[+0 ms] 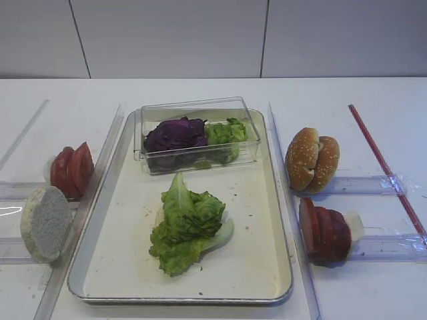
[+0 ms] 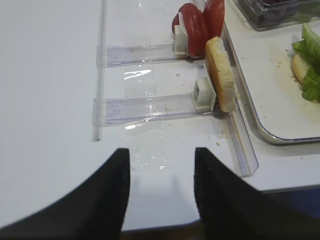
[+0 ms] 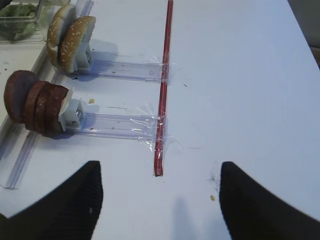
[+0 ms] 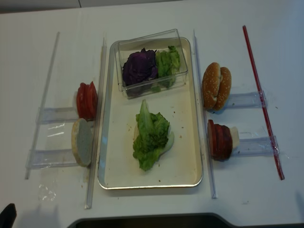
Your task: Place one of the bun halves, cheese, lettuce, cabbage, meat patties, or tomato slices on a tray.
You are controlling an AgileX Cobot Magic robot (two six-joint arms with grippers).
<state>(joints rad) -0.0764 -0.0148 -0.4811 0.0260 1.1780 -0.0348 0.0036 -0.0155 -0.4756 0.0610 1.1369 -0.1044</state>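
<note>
lettuce lying on tray | left jaws apart, empty | right jaws apart, empty

Lettuce hides most of the pale bun half beneath it on the tray

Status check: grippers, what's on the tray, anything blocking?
Both open and empty: left gripper, right gripper, well above bare table. Lettuce over a pale bun half on the tray. Nothing in the way.

White surface under even light, backed by a pale grey panelled wall with thin vertical seams
</note>
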